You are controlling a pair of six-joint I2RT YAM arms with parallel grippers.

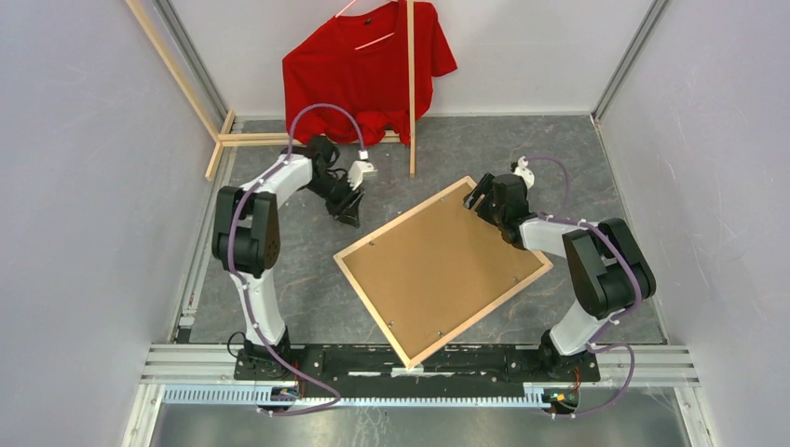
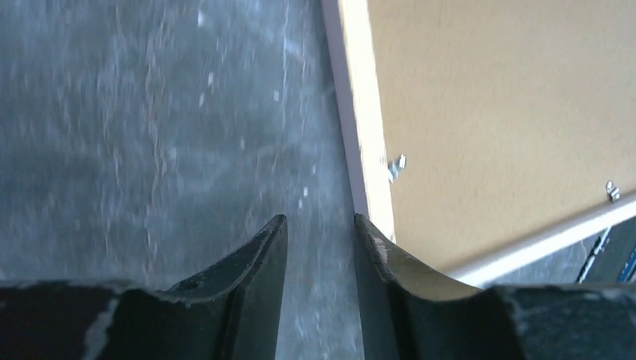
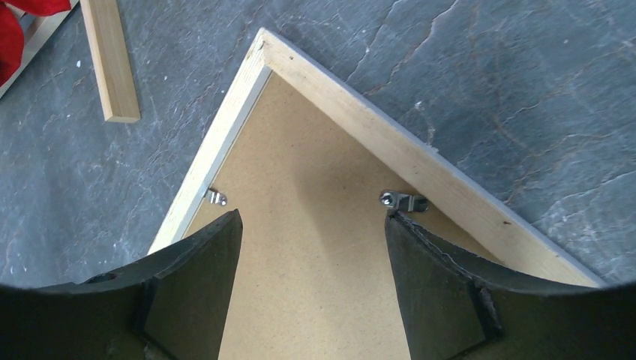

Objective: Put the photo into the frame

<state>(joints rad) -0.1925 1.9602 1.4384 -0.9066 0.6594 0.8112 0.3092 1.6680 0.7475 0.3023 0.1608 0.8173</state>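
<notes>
The frame (image 1: 401,219) lies bare-wood side up on the grey table, turned like a diamond. A brown backing board (image 1: 442,270) fills it, held by small metal clips (image 3: 401,199). The photo is hidden. My left gripper (image 1: 349,216) hangs just left of the frame's left edge (image 2: 367,112), jaws a little apart and empty (image 2: 319,219) over bare table. My right gripper (image 1: 480,207) is open and empty (image 3: 313,214) above the board (image 3: 307,225) at the frame's far corner (image 3: 420,161). Its right fingertip (image 3: 397,221) is at a clip.
A red T-shirt (image 1: 368,65) hangs on a wooden clothes rack at the back. Its upright pole (image 1: 411,93) stands just beyond the frame's far corner, and its foot (image 3: 112,67) shows in the right wrist view. Walls close in on the left, right and back.
</notes>
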